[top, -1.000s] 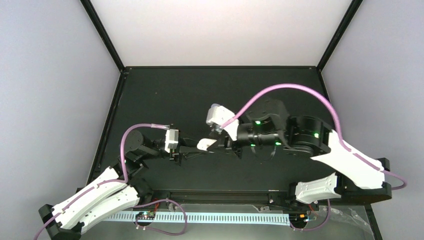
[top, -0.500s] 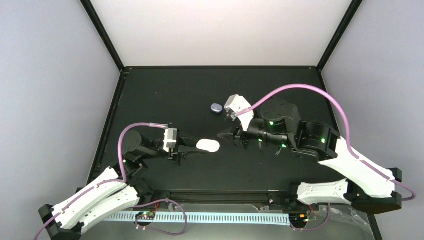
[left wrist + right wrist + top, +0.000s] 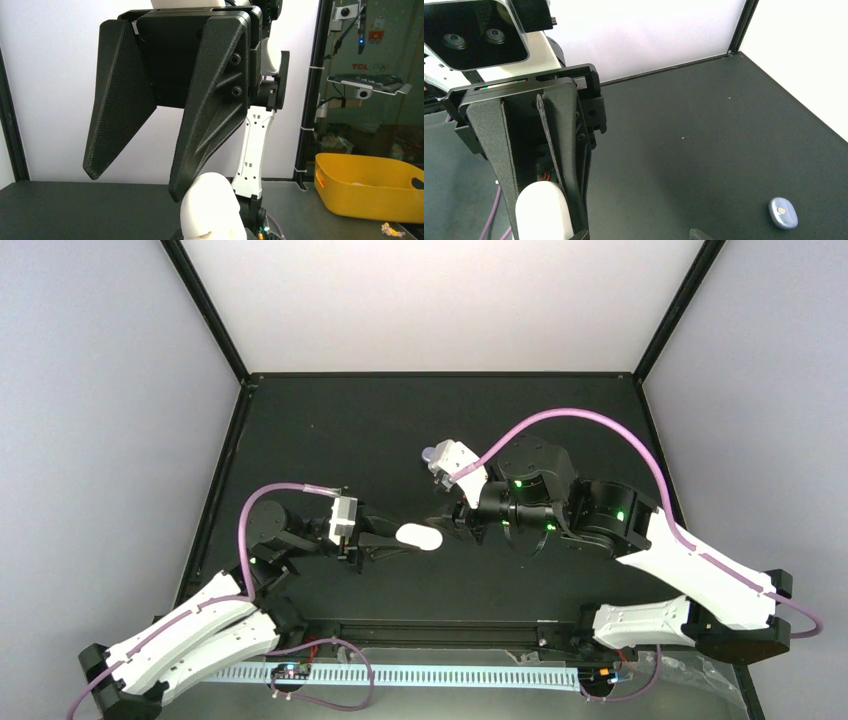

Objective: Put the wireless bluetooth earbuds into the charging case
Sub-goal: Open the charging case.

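Note:
My left gripper is shut on a white oval charging case and holds it above the table, its rounded end toward the right arm. The case also shows in the left wrist view and the right wrist view. My right gripper is open and faces the case. In the left wrist view one of its fingers touches the top of the case with its tip, and the other stands apart. No earbuds show in any view.
A small blue-purple oval piece with a pale dot lies on the black table, half hidden behind the right wrist in the top view. A yellow bin stands beyond the table. Black frame posts line the edges.
The right gripper pulled back to the right, uncovering the purple piece, then came back left to the white case. The left gripper kept hold of the case, which shifted slightly.

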`<state>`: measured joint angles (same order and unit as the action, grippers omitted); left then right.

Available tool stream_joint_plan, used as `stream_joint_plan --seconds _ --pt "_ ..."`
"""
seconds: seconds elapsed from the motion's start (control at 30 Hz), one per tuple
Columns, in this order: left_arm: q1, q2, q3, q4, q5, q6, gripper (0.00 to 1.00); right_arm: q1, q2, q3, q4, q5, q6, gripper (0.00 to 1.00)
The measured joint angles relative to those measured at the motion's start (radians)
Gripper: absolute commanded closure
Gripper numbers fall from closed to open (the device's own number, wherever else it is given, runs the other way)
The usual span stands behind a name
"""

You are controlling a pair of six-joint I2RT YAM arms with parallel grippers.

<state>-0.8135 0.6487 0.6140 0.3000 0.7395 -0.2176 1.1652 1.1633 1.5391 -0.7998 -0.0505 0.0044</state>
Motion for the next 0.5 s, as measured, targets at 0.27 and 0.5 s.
stream_joint_plan --seconds 0.27,0.5 --pt "-0.001 0.027 0.001 0.016 0.021 -0.039 0.99 -0.004 -0.008 -0.023 0.0 -0.011 -0.024 0.47" --pt "0.0 0.027 0.002 0.016 0.017 -0.045 0.98 -0.005 -0.08 -0.05 0.03 -0.005 0.003 0.28"
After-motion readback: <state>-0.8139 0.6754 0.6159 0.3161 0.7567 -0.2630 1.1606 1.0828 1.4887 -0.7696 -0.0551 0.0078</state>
